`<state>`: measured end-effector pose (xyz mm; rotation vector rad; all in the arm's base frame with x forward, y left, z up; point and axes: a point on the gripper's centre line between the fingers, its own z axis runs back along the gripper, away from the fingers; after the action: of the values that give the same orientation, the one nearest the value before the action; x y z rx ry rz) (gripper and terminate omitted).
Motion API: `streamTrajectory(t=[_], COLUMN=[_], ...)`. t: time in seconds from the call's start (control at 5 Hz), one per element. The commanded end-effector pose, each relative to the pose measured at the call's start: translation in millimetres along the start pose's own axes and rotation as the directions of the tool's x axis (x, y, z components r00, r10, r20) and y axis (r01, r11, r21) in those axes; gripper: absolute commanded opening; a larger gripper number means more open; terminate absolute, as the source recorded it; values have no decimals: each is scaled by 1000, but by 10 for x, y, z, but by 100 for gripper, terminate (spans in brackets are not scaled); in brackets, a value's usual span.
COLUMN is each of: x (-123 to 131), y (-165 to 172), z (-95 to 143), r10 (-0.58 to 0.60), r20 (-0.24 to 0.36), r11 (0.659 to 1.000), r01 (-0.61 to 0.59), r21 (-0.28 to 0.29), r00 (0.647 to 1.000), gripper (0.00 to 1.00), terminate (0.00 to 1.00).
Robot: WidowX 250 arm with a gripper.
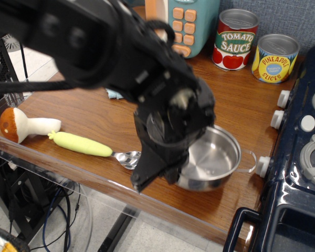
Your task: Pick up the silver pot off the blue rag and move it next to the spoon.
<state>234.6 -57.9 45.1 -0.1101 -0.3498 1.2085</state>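
Pot (212, 160) sits low by the gripper (165, 176), right of the spoon (94, 147). Gripper seems to pinch its rim. Pot looks light, hard and slippery; grip the rim.

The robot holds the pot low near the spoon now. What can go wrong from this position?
1. The silver pot sits close to the table's front edge; released too far forward, it could tip off.
2. The gripper hides the tip of the spoon; lowering might press on it or knock it.
3. The pot's wire handle nearly reaches a stove knob and could catch.
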Motion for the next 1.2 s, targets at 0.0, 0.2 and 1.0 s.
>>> streamTrajectory(t=[0.0, 0.2, 1.0], x=[-64, -49, 184], y=[44, 34, -114], z=[-118, -134, 405], r10=[-24, -18, -4], r20=[9, -1, 0], r11=[1000, 998, 1000], r01=[24, 18, 4], r21=[15, 64, -18], r00=[1000, 1000, 1000], gripper=[0, 100, 100], terminate=[0, 0, 0])
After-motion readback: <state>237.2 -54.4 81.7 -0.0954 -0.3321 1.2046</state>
